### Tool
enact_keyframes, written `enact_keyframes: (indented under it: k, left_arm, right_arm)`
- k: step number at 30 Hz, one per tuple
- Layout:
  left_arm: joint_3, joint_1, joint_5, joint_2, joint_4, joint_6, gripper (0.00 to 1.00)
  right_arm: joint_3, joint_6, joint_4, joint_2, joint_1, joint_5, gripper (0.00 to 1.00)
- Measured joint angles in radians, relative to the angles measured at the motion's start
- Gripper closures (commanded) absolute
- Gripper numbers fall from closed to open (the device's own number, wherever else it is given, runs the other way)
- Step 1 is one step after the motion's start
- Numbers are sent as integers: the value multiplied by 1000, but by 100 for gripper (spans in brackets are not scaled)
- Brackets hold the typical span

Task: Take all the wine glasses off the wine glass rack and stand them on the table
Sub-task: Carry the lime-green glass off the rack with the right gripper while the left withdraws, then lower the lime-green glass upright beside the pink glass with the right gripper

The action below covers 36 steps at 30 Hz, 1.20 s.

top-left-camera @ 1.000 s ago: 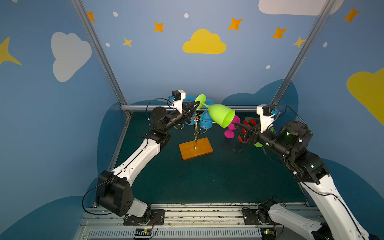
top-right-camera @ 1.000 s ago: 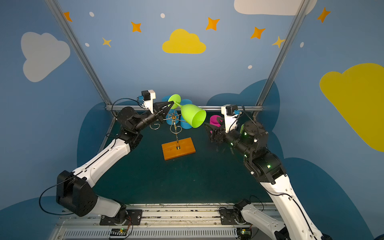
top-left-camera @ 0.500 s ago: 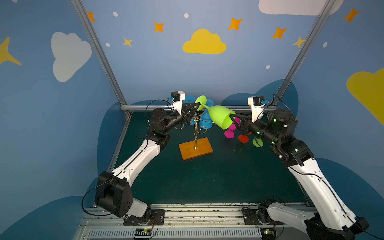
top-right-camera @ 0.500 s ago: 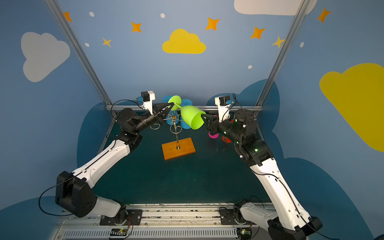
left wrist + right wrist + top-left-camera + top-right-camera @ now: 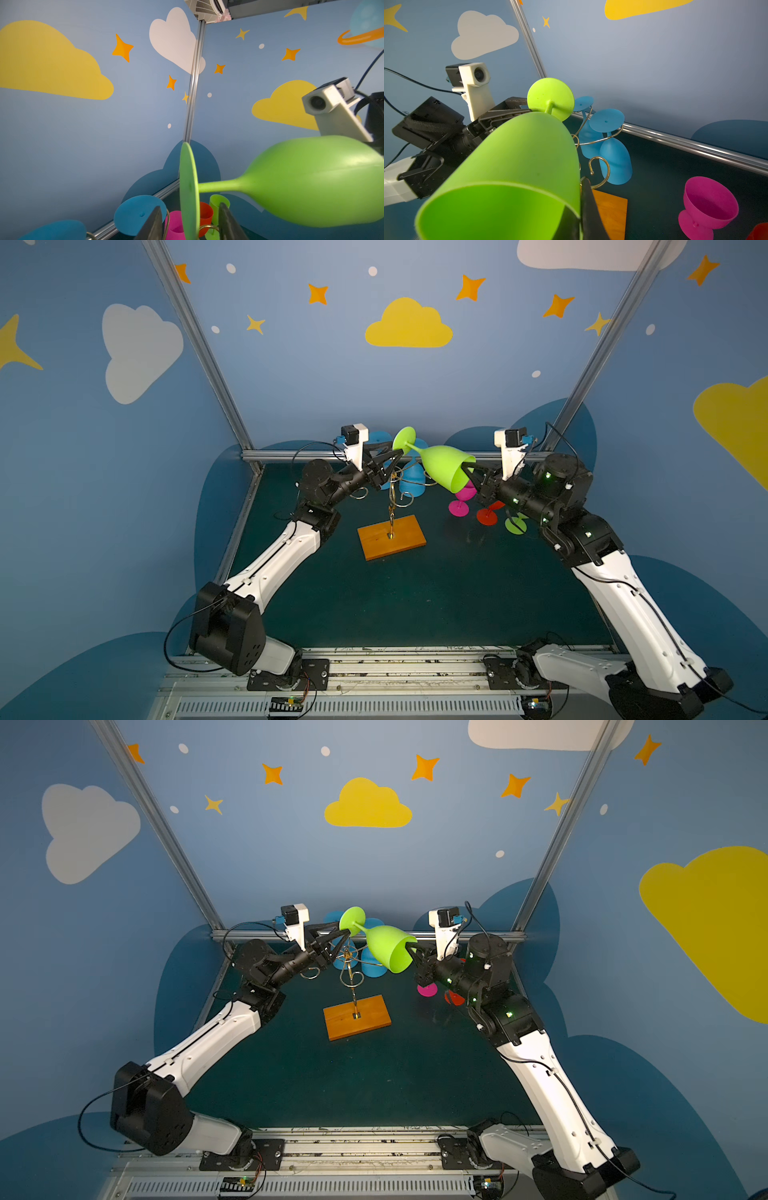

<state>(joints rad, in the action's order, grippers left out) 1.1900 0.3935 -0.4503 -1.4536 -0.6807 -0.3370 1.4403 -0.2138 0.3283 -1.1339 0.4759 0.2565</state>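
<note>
Blue walls painted with clouds and stars enclose a dark green bench (image 5: 415, 605), near whose middle the wine glass rack (image 5: 395, 539) is stood on its wooden base. The wine glass (image 5: 446, 470), lime green, is held tilted in the air over the rack's curled arms. In both top views its foot is pointed toward 10 o'clock and its mouth toward 4 o'clock.

The bowl's rim is clamped by the right pincer (image 5: 467, 472), with one finger inside the mouth and one outside, as is seen in the right wrist view (image 5: 588, 207).

The left pincer (image 5: 401, 454) is placed at the foot end. In the left wrist view its fingers (image 5: 153, 224) are spread apart on either side of the foot disc, and nothing is gripped.

Two blue glasses (image 5: 614, 158) are hung upside down from the rack's far arms. At 3 o'clock from the rack, a pink glass (image 5: 710, 205) is stood on the bench, with a red one (image 5: 486, 515) and a green one (image 5: 515, 524) beside it.
</note>
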Motion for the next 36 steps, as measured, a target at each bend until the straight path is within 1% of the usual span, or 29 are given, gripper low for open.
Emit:
enact_keyframes:
  k: [3, 7, 12, 19, 23, 26, 30, 36]
  left_arm:
    - [-15, -3, 42, 18, 19, 20, 28]
    - [-47, -20, 113, 76, 34, 31, 20]
    - [-114, -80, 219, 158, 21, 26, 18]
    - [-227, -162, 362, 273, 44, 32, 17]
    - [-278, -194, 433, 344, 85, 46, 17]
    - [-320, -225, 464, 404, 119, 60, 17]
    - [-355, -274, 462, 472, 177, 105, 16]
    - [-457, -310, 416, 543, 174, 191, 14]
  right_arm:
    - [0, 2, 2, 27, -15, -22, 100]
    - [0, 24, 37, 93, -43, -81, 100]
    - [45, 79, 182, 166, -71, -199, 100]
    - [143, 121, 473, 200, -80, -329, 100]
    - [176, 134, 629, 161, -80, -401, 100]
    - [176, 137, 725, 97, -81, -430, 100]
    - [146, 140, 785, -4, -81, -441, 100]
    - [93, 140, 794, -140, -82, -429, 100]
